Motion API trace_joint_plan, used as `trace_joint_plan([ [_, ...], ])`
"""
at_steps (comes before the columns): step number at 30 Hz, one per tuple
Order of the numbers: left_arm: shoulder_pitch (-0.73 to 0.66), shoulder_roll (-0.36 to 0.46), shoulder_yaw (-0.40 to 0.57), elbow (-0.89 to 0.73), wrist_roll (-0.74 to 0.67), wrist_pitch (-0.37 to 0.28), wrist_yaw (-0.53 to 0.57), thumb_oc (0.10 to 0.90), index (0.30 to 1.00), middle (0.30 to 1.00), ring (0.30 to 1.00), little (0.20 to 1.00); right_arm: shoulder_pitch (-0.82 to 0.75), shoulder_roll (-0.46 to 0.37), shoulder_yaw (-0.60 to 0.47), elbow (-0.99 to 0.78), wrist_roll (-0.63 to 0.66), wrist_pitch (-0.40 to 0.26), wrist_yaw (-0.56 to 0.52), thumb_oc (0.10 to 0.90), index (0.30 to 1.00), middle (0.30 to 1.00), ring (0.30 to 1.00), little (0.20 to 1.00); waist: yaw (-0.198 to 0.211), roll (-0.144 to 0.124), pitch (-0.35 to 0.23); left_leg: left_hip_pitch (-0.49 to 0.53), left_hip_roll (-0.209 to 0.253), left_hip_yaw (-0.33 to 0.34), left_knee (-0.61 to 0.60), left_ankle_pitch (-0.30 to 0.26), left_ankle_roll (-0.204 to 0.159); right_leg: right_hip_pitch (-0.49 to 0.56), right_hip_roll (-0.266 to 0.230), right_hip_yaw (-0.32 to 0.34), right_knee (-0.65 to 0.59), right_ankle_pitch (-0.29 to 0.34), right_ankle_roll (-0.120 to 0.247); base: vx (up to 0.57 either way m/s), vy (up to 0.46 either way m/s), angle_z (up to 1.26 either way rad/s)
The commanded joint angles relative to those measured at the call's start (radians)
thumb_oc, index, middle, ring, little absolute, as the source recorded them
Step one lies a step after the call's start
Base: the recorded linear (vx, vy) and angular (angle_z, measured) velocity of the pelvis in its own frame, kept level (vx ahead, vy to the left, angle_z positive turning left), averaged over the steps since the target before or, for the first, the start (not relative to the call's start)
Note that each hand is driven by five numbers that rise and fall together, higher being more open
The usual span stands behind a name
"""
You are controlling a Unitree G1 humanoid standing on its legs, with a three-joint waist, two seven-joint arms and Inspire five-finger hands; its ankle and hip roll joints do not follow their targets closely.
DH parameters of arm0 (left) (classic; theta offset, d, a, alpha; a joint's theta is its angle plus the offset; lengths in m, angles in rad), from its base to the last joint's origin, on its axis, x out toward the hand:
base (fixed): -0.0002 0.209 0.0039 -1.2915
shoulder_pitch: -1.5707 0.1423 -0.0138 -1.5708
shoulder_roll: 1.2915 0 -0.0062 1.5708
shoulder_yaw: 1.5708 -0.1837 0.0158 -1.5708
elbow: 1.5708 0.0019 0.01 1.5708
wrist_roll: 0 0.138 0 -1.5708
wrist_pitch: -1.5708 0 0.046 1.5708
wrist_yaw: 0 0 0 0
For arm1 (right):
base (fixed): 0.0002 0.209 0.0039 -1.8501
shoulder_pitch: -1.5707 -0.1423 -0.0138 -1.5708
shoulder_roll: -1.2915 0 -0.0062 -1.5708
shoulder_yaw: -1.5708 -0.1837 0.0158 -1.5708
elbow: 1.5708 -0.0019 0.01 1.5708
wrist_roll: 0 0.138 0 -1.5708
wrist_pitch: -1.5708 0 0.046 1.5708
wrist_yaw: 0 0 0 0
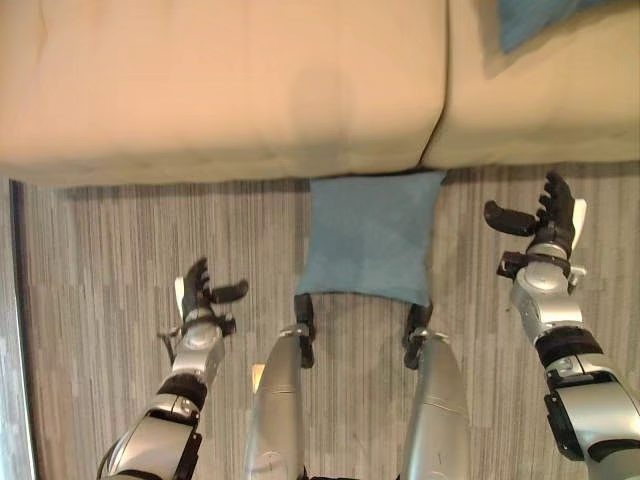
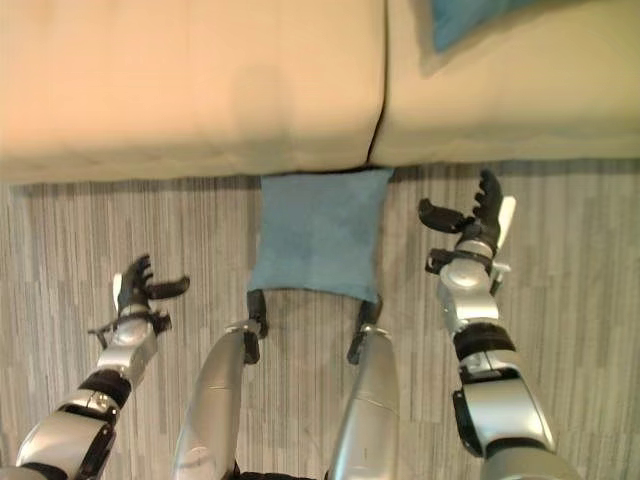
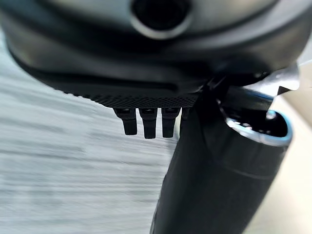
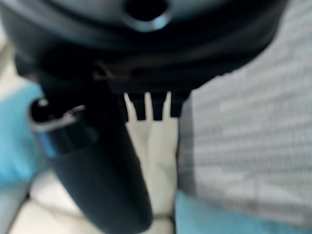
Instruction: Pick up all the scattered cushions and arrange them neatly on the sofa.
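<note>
Teal cushion (image 1: 370,236) lies flat on the striped carpet (image 1: 100,270), its far edge tucked against the sofa (image 1: 220,90) front under the seat seam. I see left hand (image 1: 200,290) and right hand (image 1: 548,222) spread, empty, flanking it. Second cushion (image 1: 535,18) on the sofa, cut off.

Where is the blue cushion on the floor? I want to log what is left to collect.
The blue cushion lies on the striped floor against the sofa front, between the left hand and the right hand.
</note>
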Motion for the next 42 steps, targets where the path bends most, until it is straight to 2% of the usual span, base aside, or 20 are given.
trace_joint_plan([
  [1, -0.023, 0.105, -0.031, -0.031, -0.043, -0.076, 0.021, 0.8, 0.9, 0.9, 0.9, 0.9, -0.088, -0.067, 0.006, 0.031, 0.006, -0.076, -0.029, 0.8, 0.9, 0.9, 0.9, 0.9, -0.013, -0.016, -0.087, -0.119, 0.053, -0.034, -0.003, -0.013, -0.062, -0.031, -0.07, 0.043, 0.06, -0.111, 0.069, 0.0, 0.0, 0.0],
  [6, -0.2, 0.128, -0.106, -0.016, -0.059, -0.067, 0.02, 0.8, 0.9, 0.9, 0.9, 0.9, -0.23, -0.07, 0.077, 0.139, 0.074, -0.079, -0.015, 0.8, 0.9, 0.9, 0.9, 0.9, -0.015, -0.007, -0.102, -0.314, 0.031, -0.038, 0.108, -0.036, -0.051, -0.238, -0.086, 0.101, 0.158, -0.125, 0.072, 0.05, 0.012, 0.03],
  [8, -0.274, 0.145, -0.139, -0.004, -0.05, -0.061, 0.025, 0.8, 0.9, 0.9, 0.9, 0.9, -0.291, -0.096, 0.102, 0.189, 0.083, -0.072, -0.024, 0.8, 0.9, 0.9, 0.9, 0.9, -0.019, -0.001, -0.109, -0.397, 0.018, -0.037, 0.158, -0.046, -0.047, -0.328, -0.089, 0.128, 0.208, -0.135, 0.068, 0.09, 0.038, 0.0],
  [10, -0.335, 0.157, -0.182, 0.009, -0.029, -0.054, 0.027, 0.8, 0.9, 0.9, 0.9, 0.9, -0.343, -0.106, 0.131, 0.23, 0.102, -0.07, -0.016, 0.8, 0.9, 0.9, 0.9, 0.9, -0.02, 0.003, -0.113, -0.455, 0.013, -0.033, 0.2, -0.056, -0.045, -0.388, -0.09, 0.15, 0.243, -0.147, 0.064, 0.09, 0.022, 0.03],
  [12, -0.343, 0.157, -0.182, 0.014, -0.029, -0.055, 0.026, 0.8, 0.9, 0.9, 0.9, 0.9, -0.354, -0.109, 0.135, 0.239, 0.105, -0.072, -0.012, 0.8, 0.9, 0.9, 0.9, 0.9, -0.019, 0.0, -0.119, -0.47, 0.013, -0.03, 0.209, -0.06, -0.045, -0.408, -0.09, 0.157, 0.254, -0.151, 0.064, 0.08, 0.009, 0.01],
  [14, -0.456, 0.175, -0.253, 0.098, -0.018, -0.032, 0.01, 0.8, 0.9, 0.9, 0.9, 0.9, -0.461, -0.109, 0.238, 0.304, 0.089, -0.056, 0.007, 0.8, 0.9, 0.9, 0.9, 0.9, -0.02, 0.01, -0.122, -0.598, 0.009, -0.045, 0.342, -0.105, -0.031, -0.541, -0.088, 0.205, 0.37, -0.183, 0.058, 0.21, 0.041, 0.01],
  [16, -0.49, 0.17, -0.27, 0.124, -0.015, -0.023, 0.003, 0.8, 0.9, 0.9, 0.9, 0.9, -0.491, -0.096, 0.28, 0.32, 0.068, -0.051, 0.013, 0.8, 0.9, 0.9, 0.9, 0.9, -0.022, 0.013, -0.119, -0.664, 0.019, -0.052, 0.423, -0.138, -0.022, -0.607, -0.083, 0.23, 0.443, -0.205, 0.052, 0.18, 0.01, -0.01],
  [18, -0.517, 0.172, -0.293, 0.157, -0.01, -0.015, -0.003, 0.8, 0.9, 0.9, 0.9, 0.9, -0.533, -0.106, 0.332, 0.351, 0.026, -0.033, 0.014, 0.8, 0.9, 0.9, 0.9, 0.9, -0.024, 0.029, -0.091, -0.702, 0.027, -0.083, 0.522, -0.179, -0.014, -0.621, -0.074, 0.24, 0.522, -0.238, 0.049, 0.17, -0.016, 0.02],
  [21, -0.553, 0.157, -0.307, 0.194, -0.02, 0.003, -0.008, 0.8, 0.9, 0.9, 0.9, 0.9, -0.576, -0.093, 0.392, 0.378, -0.019, -0.012, 0.024, 0.8, 0.9, 0.9, 0.9, 0.9, -0.03, 0.024, -0.02, -0.702, 0.043, -0.086, 0.657, -0.25, -0.014, -0.621, -0.063, 0.267, 0.657, -0.296, 0.034, 0.15, -0.084, 0.01],
  [23, -0.559, 0.13, -0.313, 0.225, -0.031, 0.019, -0.01, 0.8, 0.9, 0.9, 0.9, 0.9, -0.581, -0.068, 0.429, 0.391, -0.037, 0.004, 0.032, 0.8, 0.9, 0.9, 0.9, 0.9, -0.029, 0.023, -0.016, -0.702, 0.048, -0.092, 0.727, -0.295, -0.017, -0.621, -0.056, 0.269, 0.727, -0.339, 0.026, 0.17, -0.092, 0.01],
  [24, -0.559, 0.13, -0.313, 0.225, -0.031, 0.019, -0.01, 0.8, 0.9, 0.9, 0.9, 0.9, -0.581, -0.068, 0.429, 0.391, -0.037, 0.004, 0.032, 0.8, 0.9, 0.9, 0.9, 0.9, -0.029, 0.023, -0.016, -0.702, 0.048, -0.092, 0.727, -0.295, -0.017, -0.621, -0.056, 0.269, 0.727, -0.339, 0.026, 0.18, -0.079, -0.04],
  [26, -0.545, 0.097, -0.332, 0.271, -0.034, 0.04, -0.025, 0.8, 0.9, 0.9, 0.9, 0.9, -0.59, -0.066, 0.47, 0.415, -0.056, 0.024, 0.047, 0.8, 0.9, 0.9, 0.9, 0.9, -0.029, 0.021, -0.016, -0.702, 0.048, -0.098, 0.812, -0.349, -0.017, -0.621, -0.046, 0.273, 0.806, -0.384, 0.012, 0.17, -0.071, -0.06],
  [29, -0.53, 0.062, -0.35, 0.32, -0.04, 0.075, -0.051, 0.8, 0.9, 0.9, 0.9, 0.9, -0.552, -0.039, 0.506, 0.448, -0.11, 0.059, 0.053, 0.8, 0.9, 0.9, 0.9, 0.9, -0.035, 0.009, -0.016, -0.702, 0.045, -0.106, 0.875, -0.393, -0.015, -0.621, -0.036, 0.285, 0.865, -0.42, -0.001, 0.14, -0.066, -0.02],
  [31, -0.538, 0.044, -0.351, 0.34, -0.053, 0.082, -0.054, 0.8, 0.9, 0.9, 0.9, 0.9, -0.547, -0.061, 0.514, 0.49, -0.144, 0.088, 0.055, 0.8, 0.9, 0.9, 0.9, 0.9, -0.039, 0.0, -0.016, -0.702, 0.043, -0.111, 0.911, -0.42, -0.018, -0.621, -0.034, 0.295, 0.898, -0.437, -0.008, 0.12, -0.085, 0.01],
  [32, -0.543, 0.027, -0.352, 0.347, -0.069, 0.086, -0.058, 0.8, 0.9, 0.9, 0.9, 0.9, -0.531, -0.045, 0.517, 0.489, -0.149, 0.087, 0.06, 0.8, 0.9, 0.9, 0.9, 0.9, -0.041, -0.004, -0.016, -0.702, 0.044, -0.111, 0.919, -0.427, -0.018, -0.621, -0.037, 0.294, 0.908, -0.443, -0.01, 0.07, -0.059, 0.05],
  [36, -0.55, -0.033, -0.354, 0.355, -0.136, 0.087, -0.074, 0.8, 0.9, 0.9, 0.9, 0.9, -0.512, 0.009, 0.509, 0.499, -0.083, 0.094, 0.083, 0.8, 0.9, 0.9, 0.9, 0.9, -0.047, -0.005, -0.016, -0.702, 0.048, -0.109, 0.941, -0.447, -0.026, -0.621, -0.039, 0.3, 0.928, -0.457, -0.014, 0.09, -0.026, 0.0],
  [37, -0.494, -0.109, -0.354, 0.324, -0.198, 0.108, -0.064, 0.8, 0.9, 0.9, 0.9, 0.9, -0.253, 0.104, 0.329, 0.744, -0.003, 0.223, 0.107, 0.8, 0.9, 0.9, 0.9, 0.9, -0.062, 0.016, -0.016, -0.702, 0.047, -0.102, 0.95, -0.462, -0.025, -0.621, -0.048, 0.3, 0.936, -0.473, -0.022, 0.07, 0.036, -0.01],
  [40, -0.474, -0.066, -0.424, 0.312, -0.202, 0.11, -0.095, 0.8, 0.9, 0.9, 0.9, 0.9, -0.085, 0.229, 0.344, 0.583, 0.225, 0.142, 0.138, 0.8, 0.9, 0.9, 0.9, 0.9, -0.093, -0.031, -0.016, -0.702, 0.058, -0.09, 0.928, -0.47, -0.027, -0.621, -0.029, 0.301, 0.918, -0.461, -0.019, 0.03, 0.013, -0.04],
  [42, -0.482, -0.039, -0.461, 0.276, -0.248, 0.109, -0.128, 0.8, 0.9, 0.9, 0.9, 0.9, -0.009, 0.314, 0.412, 0.42, 0.351, 0.091, 0.167, 0.8, 0.9, 0.9, 0.9, 0.9, -0.096, -0.038, -0.016, -0.702, 0.063, -0.091, 0.914, -0.469, -0.029, -0.621, -0.021, 0.302, 0.904, -0.454, -0.015, 0.02, 0.026, -0.23],
])
